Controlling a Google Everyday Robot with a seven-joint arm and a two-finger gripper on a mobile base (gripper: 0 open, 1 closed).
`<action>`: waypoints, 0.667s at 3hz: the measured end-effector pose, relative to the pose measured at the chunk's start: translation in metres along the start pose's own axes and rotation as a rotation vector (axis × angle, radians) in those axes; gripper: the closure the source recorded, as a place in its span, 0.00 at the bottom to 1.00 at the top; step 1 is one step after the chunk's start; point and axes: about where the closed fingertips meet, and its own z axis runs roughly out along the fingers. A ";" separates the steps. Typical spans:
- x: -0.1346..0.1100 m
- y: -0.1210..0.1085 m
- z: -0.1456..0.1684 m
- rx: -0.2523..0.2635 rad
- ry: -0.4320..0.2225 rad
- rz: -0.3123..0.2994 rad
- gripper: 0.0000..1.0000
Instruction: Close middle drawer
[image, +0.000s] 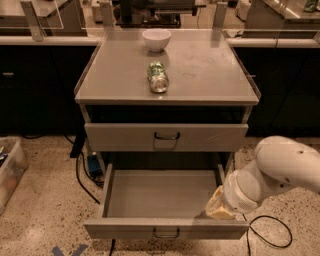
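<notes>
A: Entry, camera view. Position of the wide, shallow grey metal middle drawer (120, 229)?

B: Lower centre of the frame, pulled far out of the grey metal cabinet (200, 75). Its bare inside faces up. The small dark wire handle (166, 233) sits at the centre of the flat front.

A: Drawer above it?

B: The taller-fronted grey drawer (120, 137), with a square plate under its handle, is close to flush with the cabinet, centre of frame.

A: Gripper?

B: The tan-coloured gripper (218, 209) is at lower right, at the front right corner of the middle drawer, just inside the front panel. The white rounded arm (287, 167) runs off to the right edge. It is shut, but contact with the drawer cannot be made out.

A: Cabinet top?

B: A white ceramic bowl (156, 40) sits upright at upper centre. A green metal can (158, 76) lies on its side just below it, apart from it.

A: Floor?

B: Speckled floor, with a black cable (274, 235) looped at lower right.
</notes>
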 end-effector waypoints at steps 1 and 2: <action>0.022 0.001 0.042 0.033 -0.003 0.070 1.00; 0.043 -0.002 0.086 0.082 -0.026 0.188 1.00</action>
